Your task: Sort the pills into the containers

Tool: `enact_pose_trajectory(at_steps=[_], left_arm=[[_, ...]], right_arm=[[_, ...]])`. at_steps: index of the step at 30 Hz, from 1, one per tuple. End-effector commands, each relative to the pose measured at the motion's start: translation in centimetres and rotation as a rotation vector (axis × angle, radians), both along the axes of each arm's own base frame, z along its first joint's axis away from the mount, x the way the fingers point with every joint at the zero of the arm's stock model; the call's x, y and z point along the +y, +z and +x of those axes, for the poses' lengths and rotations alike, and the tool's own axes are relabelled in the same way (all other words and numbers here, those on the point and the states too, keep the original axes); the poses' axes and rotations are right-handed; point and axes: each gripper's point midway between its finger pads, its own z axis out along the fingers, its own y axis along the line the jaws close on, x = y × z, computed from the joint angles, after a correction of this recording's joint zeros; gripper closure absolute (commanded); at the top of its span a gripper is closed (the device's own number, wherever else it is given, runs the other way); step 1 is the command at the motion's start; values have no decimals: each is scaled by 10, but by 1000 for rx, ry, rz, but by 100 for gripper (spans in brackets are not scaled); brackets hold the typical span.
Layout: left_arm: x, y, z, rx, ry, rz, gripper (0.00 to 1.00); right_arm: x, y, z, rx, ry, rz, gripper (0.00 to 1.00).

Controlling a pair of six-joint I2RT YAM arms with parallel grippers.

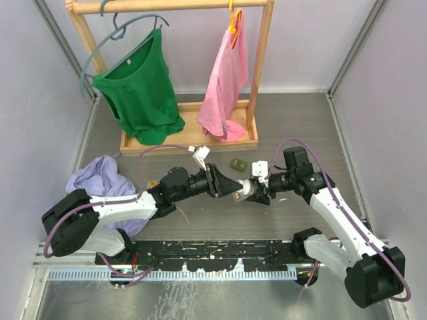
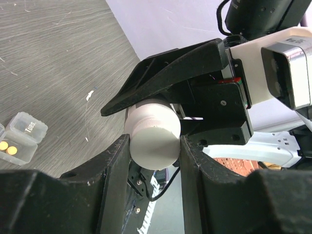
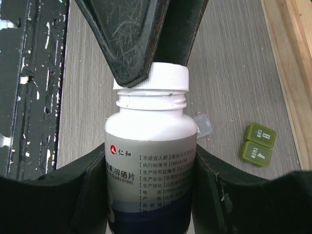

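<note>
A white pill bottle with a grey and blue label hangs in the air between the two arms. My right gripper is shut on its body. My left gripper is shut on its white cap, which sits on the bottle's neck. In the top view the two grippers meet at the bottle. On the table lies the clear container, with two yellow pills in one compartment. The dark green container lies closed beyond the bottle.
A wooden clothes rack stands at the back with a green shirt and a pink shirt. A lavender cloth lies at the left. A black rail runs along the near edge.
</note>
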Motion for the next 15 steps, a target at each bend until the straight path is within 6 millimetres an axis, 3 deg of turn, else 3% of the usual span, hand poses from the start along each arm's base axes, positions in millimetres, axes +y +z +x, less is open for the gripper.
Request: enact_pose_trajectory(at_steps=[1,10,15], left_arm=[[-10,22,-4,-15,-29,-5,76],[-19,4,-14,41,-114,143,77],[-14,0,-20,26,-148,194,78]], right_arm=[[5,15,16,-72,-27,13,78],[7,19,18,-72,-38,7,78],[15,30,5,-14,16,72,78]])
